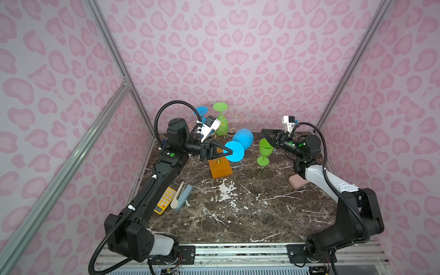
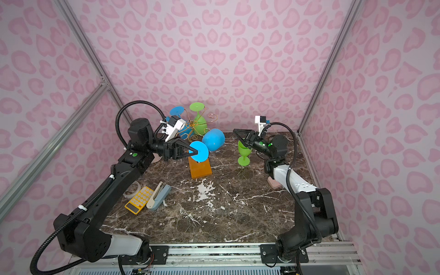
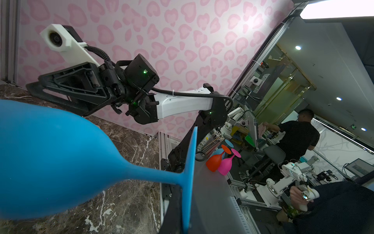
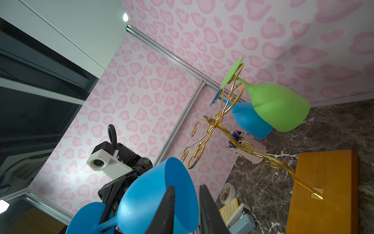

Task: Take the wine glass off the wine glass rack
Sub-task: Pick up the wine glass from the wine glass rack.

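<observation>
My left gripper [image 1: 231,150] is shut on the round foot of a blue wine glass [image 1: 242,139], holding it sideways in the air beside the wine glass rack [image 1: 220,170]; the foot's edge runs along the dark finger [image 3: 172,212]. The rack's gold wire arms [image 4: 218,125] still carry a green glass [image 4: 277,105] and a second blue glass [image 4: 249,119], both hung upside down. My right gripper [image 1: 262,131] hovers just over the rim of a green glass [image 1: 263,151] that stands upright on the table. Its jaws [image 4: 187,186] are a little apart with nothing between them.
A yellow calculator [image 1: 165,200] and a stapler [image 1: 182,194] lie at the front left, with a tape roll [image 2: 132,188] beside them. A pink flat object [image 1: 297,182] lies under my right arm. A pink pen cup [image 4: 253,147] stands to the left of the rack. Patterned walls close three sides.
</observation>
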`<state>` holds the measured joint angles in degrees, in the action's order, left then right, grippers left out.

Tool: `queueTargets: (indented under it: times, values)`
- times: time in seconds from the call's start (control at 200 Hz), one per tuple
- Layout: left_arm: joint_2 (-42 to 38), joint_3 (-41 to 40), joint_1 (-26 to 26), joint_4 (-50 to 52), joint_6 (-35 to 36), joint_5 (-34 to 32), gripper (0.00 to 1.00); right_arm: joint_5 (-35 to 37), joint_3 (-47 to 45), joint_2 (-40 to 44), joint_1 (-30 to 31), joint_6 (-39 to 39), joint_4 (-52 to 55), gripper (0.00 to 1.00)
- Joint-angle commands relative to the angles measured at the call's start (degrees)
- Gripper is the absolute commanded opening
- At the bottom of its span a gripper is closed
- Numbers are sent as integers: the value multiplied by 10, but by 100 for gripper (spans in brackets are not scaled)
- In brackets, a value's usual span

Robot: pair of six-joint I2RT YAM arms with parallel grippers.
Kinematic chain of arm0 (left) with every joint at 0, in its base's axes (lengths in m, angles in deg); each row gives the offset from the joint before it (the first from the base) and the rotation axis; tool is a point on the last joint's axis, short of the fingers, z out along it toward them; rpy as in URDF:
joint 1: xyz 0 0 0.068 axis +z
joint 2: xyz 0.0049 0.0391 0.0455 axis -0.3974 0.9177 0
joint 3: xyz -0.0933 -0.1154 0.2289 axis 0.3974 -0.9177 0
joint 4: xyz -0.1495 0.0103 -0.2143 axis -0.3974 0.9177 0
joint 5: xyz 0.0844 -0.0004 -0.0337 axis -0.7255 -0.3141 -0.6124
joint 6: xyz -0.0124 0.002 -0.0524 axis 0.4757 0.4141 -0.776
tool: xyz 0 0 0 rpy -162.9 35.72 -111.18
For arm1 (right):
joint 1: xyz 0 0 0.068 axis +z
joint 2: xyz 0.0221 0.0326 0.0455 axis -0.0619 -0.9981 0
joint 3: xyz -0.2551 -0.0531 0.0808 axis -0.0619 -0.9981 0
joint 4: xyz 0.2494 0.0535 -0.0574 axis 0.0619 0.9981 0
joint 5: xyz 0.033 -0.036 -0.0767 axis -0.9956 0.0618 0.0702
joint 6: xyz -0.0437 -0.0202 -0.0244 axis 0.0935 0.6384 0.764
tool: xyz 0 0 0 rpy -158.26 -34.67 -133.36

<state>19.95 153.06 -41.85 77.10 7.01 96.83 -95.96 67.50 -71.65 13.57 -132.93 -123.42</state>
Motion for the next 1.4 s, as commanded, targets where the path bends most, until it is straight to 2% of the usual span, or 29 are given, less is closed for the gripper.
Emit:
queueTargets:
  times: [0.0, 0.27, 0.565, 1.39]
  values:
    - [6, 12, 1, 0, 33, 35, 4, -13, 11, -15, 0, -28, -65, 23]
    - [22, 41, 0, 42, 84, 74, 4, -30, 13, -36, 2, -66, -118, 24]
    - [52, 65, 2, 72, 115, 102, 4, -34, 18, -71, 6, -159, -240, 25]
    - [64, 81, 1, 73, 127, 103, 4, -45, 21, -111, 18, -177, -285, 31]
